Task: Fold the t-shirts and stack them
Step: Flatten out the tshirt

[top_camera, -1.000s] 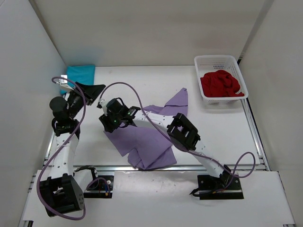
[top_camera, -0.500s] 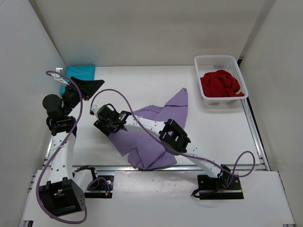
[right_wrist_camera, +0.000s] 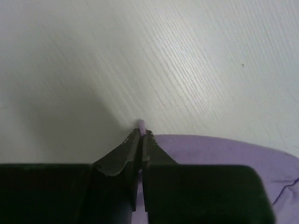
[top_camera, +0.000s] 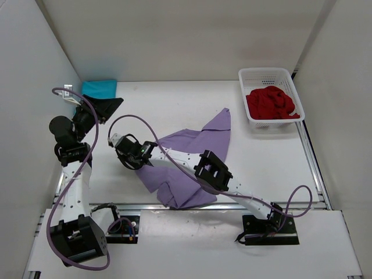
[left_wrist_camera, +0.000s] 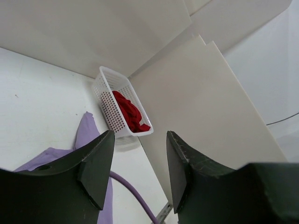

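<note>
Lavender t-shirt: the plain lavender-purple soft cloth t-shirt (top_camera: 192, 168) lay rumpled and partly doubled over itself at the lower middle of the top view, with one flap pointing toward the upper right.
Handling: it looked light, limp and hardly fragile. It would likely drape and drag rather than keep a shape, and a thin edge could slip out of a small pinch.
Where to hold: a corner or hem edge seemed best, ideally two corners at once so the cloth spreads flat.
Right hand: the right hand (right_wrist_camera: 141, 133) was clenched on the lavender t-shirt's left corner, with a sliver of purple showing past its tips.
Left hand: the left hand (left_wrist_camera: 139, 135) was spread and grasped nothing, raised at the left of the top view.
Other t-shirts: the teal-turquoise cloth t-shirt (top_camera: 99, 88) sat at the upper left. The red cloth t-shirt (top_camera: 272, 103) lay bunched in the white plastic lattice basket (top_camera: 264, 74) at the upper right.
Surface: the white surface (top_camera: 174, 104) carried them all.
</note>
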